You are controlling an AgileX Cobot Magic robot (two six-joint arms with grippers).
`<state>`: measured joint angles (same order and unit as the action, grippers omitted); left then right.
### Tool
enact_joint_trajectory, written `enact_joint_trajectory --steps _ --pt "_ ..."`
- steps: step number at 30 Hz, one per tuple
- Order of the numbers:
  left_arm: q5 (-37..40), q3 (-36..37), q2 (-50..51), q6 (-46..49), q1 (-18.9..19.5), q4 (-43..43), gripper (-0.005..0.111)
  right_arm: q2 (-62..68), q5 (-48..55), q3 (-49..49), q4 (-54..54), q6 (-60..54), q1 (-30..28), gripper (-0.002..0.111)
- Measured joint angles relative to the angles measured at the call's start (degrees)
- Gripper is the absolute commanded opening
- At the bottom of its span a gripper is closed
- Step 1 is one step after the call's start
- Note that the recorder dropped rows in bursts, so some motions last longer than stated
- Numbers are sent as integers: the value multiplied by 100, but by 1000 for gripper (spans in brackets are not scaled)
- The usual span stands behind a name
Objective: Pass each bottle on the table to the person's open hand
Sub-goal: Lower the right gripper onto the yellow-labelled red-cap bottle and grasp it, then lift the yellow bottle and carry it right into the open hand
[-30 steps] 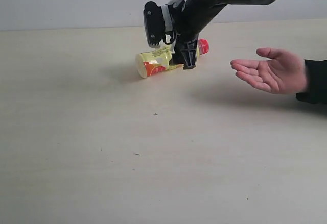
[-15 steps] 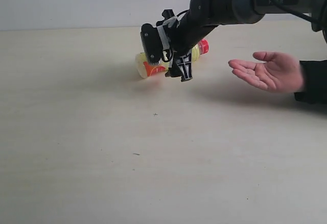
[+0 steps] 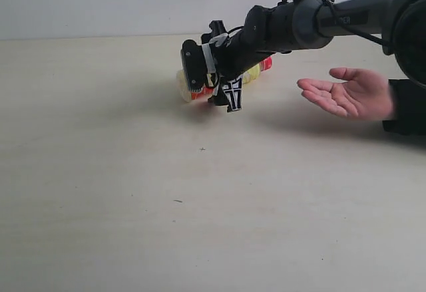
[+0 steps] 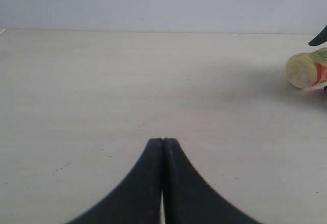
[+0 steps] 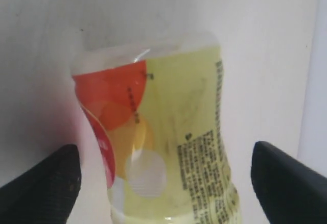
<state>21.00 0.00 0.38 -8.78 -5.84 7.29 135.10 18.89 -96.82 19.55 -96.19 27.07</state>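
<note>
A yellow bottle (image 3: 251,74) with a red cap lies on its side on the table (image 3: 133,192); its label is yellow and orange (image 5: 168,142). My right gripper (image 3: 226,92) is open and lowered over the bottle's middle, one black finger (image 5: 43,178) on each side with a gap to the plastic. The bottle's base (image 4: 304,70) shows at the edge of the left wrist view. The person's open hand (image 3: 349,94) waits palm up at the right, black cuff behind it. My left gripper (image 4: 163,142) is shut, empty, raised well over bare table. No other bottles show.
A pale wall (image 3: 100,2) runs along the table's far edge. Tiny dark specks (image 3: 202,149) dot the wood. The right arm (image 3: 319,19) stretches across from the upper right, above the space between bottle and hand.
The right gripper has come down and slightly left over the lying yellow bottle, now straddling it. The bottle, the hand and the left gripper have stayed put.
</note>
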Motion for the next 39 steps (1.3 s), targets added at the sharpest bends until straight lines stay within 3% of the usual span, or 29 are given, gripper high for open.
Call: enact_joint_trajectory --steps 3,4,9,11,21,29,39 --pt "0 0 0 0 0 0 0 35 -176 0 0 0 0 73" --pt "0 0 0 0 0 0 0 44 -189 0 0 0 0 59" --pt "0 0 0 0 0 0 0 78 -203 0 0 -6 0 11" --pt "0 0 0 0 0 0 0 78 -203 0 0 -6 0 0" --pt "0 0 0 0 0 0 0 77 -192 0 0 4 0 0" --pt "0 0 0 0 0 0 0 -368 -181 0 0 673 0 0" --pt "0 0 0 0 0 0 0 -1311 -181 0 0 3278 0 0"
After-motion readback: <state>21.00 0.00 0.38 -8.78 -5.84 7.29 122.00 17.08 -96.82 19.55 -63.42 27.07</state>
